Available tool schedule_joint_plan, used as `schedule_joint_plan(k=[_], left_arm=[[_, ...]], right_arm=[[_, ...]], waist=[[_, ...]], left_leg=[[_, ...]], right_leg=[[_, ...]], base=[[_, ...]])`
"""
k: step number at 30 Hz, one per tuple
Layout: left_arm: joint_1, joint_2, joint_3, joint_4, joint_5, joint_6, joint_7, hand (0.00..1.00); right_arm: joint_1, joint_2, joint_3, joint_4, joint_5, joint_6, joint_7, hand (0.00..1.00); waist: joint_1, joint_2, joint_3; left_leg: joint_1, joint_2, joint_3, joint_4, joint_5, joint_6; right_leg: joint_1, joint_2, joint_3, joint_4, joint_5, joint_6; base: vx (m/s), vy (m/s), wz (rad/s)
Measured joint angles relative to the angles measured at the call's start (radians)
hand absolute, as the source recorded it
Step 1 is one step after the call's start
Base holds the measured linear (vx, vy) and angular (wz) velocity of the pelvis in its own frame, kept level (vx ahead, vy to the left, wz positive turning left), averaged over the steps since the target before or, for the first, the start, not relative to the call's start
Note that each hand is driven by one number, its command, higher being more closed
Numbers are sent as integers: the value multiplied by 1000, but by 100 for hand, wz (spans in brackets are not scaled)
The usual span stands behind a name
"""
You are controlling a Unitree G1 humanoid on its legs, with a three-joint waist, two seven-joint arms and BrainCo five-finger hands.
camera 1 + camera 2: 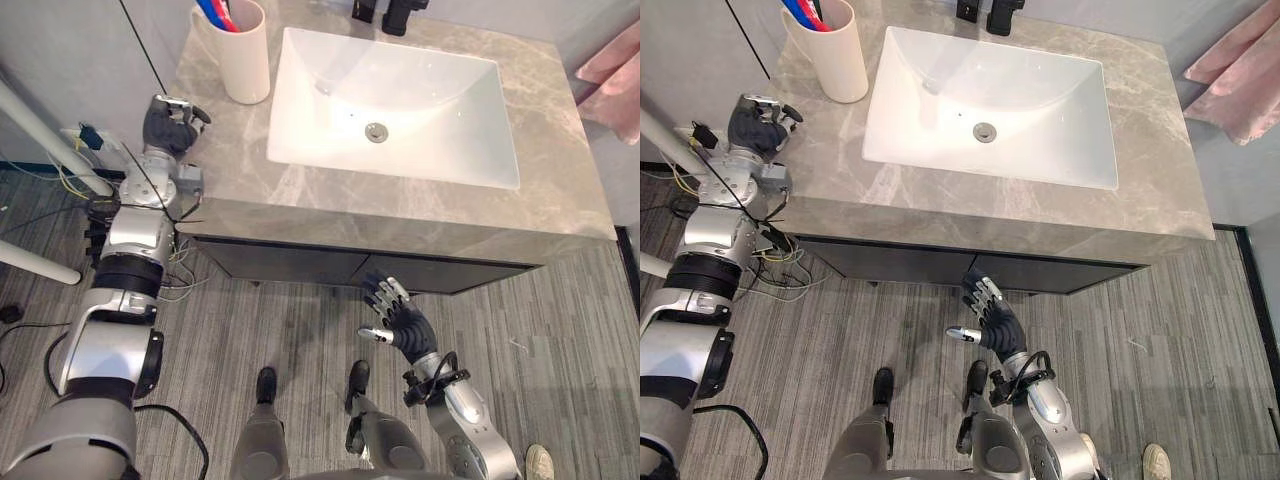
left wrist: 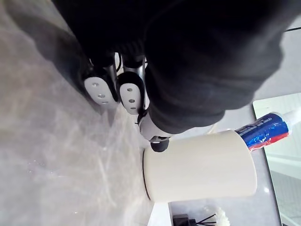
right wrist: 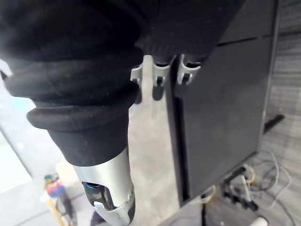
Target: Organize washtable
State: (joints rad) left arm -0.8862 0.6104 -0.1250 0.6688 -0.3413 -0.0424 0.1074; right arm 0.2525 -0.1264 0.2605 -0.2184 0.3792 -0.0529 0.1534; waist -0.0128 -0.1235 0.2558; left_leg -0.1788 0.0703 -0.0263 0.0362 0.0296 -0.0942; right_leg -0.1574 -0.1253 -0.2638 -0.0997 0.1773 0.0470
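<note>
counter: grey stone washtable top (image 1: 560, 170) with a white sink (image 1: 420, 90) set into it, black faucet (image 1: 400, 15) at the back edge

cup: cream cup (image 1: 245, 60) standing upright on the back left corner of the counter, just beside the sink

in the cup: a red and blue toothpaste tube (image 2: 262, 133) poking out over the rim

left hand: left hand (image 1: 168, 125) sits at the left edge of the counter, a bit nearer the robot than the cup. Fingers are curled in and I can't see anything in them. In the left wrist view the thumb tip is right by the bottom of the cup, can't tell if it's actually touching

right hand: right hand (image 1: 400, 318) is down low in front of the dark cabinet (image 1: 280, 262) under the counter, fingers straight and spread, holding nothing, tips pointing up at the cabinet front

off to the side: pink towel (image 1: 612, 75) hanging past the right end of the counter

floor: grey wood-look planks (image 1: 560, 330)
</note>
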Motion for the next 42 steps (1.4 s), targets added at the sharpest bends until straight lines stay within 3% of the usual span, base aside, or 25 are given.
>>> schedule_joint_plan(k=[14, 27, 33, 42], left_arm=[[3, -61, -45, -9, 9, 2, -17, 100], [-10, -90, -74, -72, -1, 0, -14, 100], [-87, -72, -86, -40, -1, 2, -14, 100], [-269, 65, -125, 107, -41, 1, -19, 100]], right_arm=[[4, 4, -19, 0, -30, 16, -1, 0], [13, 3, -31, 0, -39, 20, -18, 0], [12, 7, -37, 0, -58, 20, -20, 0], [19, 21, -37, -1, -58, 18, -20, 0]], waist=[[-27, 9, -24], [-30, 33, -26], [-29, 35, -25], [-29, 40, 22]], left_leg=[[6, -3, 10, -1, 3, 4], [-14, -1, 39, -21, 3, 3], [-29, -4, 41, -21, 3, 4], [-67, -3, 31, -21, 6, 7]], right_leg=[[-2, 1, 16, -2, 1, 1], [-47, 1, 31, 0, 2, 1], [-62, 1, 32, 0, 2, 1], [-94, 1, 24, -3, 5, 2]], base=[[2, 3, -1], [23, 7, -6], [38, 4, 0], [2, 2, 2]])
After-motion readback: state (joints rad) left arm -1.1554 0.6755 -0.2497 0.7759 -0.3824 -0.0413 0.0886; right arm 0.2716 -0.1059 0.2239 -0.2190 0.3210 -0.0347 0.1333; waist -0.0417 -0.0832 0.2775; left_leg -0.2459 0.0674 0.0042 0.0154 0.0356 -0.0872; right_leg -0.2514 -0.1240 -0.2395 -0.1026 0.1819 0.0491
